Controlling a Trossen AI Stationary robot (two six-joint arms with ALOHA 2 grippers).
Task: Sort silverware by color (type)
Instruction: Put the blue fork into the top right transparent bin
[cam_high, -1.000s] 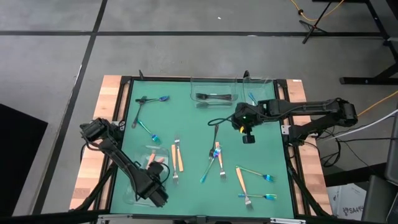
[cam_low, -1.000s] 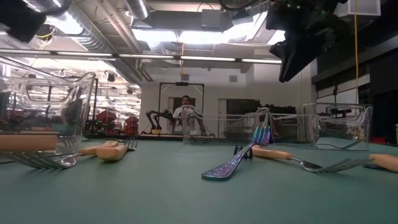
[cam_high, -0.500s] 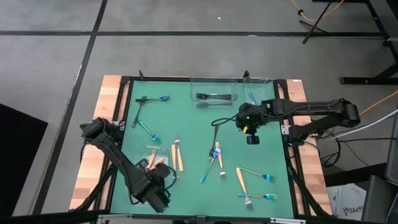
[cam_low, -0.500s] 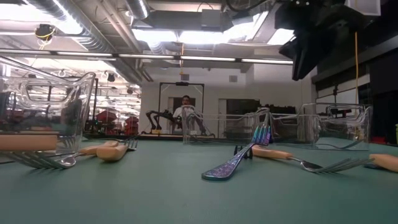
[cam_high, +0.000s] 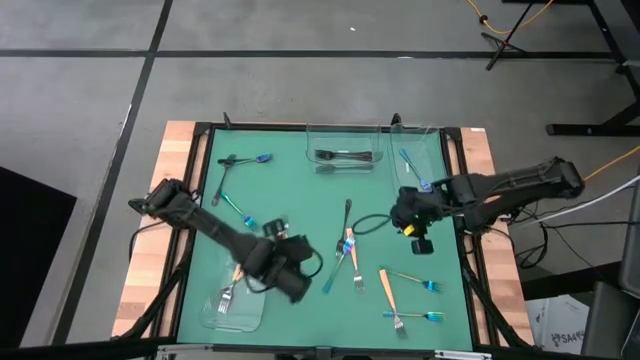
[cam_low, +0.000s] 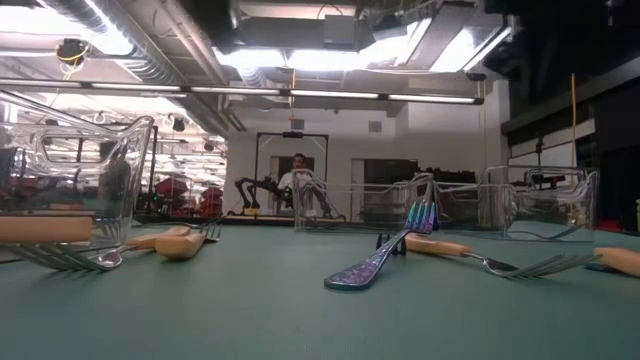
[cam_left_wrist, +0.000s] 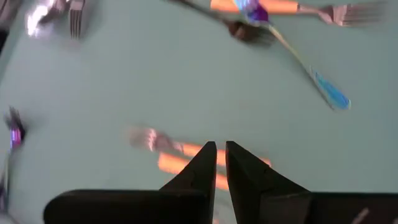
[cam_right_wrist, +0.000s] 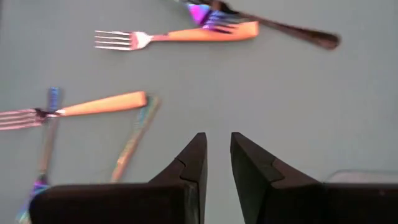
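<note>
Low view — grippers hidden; forks (cam_low: 375, 262) sharp

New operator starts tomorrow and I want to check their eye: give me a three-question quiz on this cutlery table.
1. True or false: in the overhead view, the top-middle tray holds black cutlery.
2. The top-right tray holds: A) an orange-handled fork, B) a blue fork, C) nothing.
3. Fill in: the tool hovering near the middle of the mat belongs to the ___ arm; the other tool hangs toward the right edge.
Key: 1 true; 2 B; 3 left.
</note>
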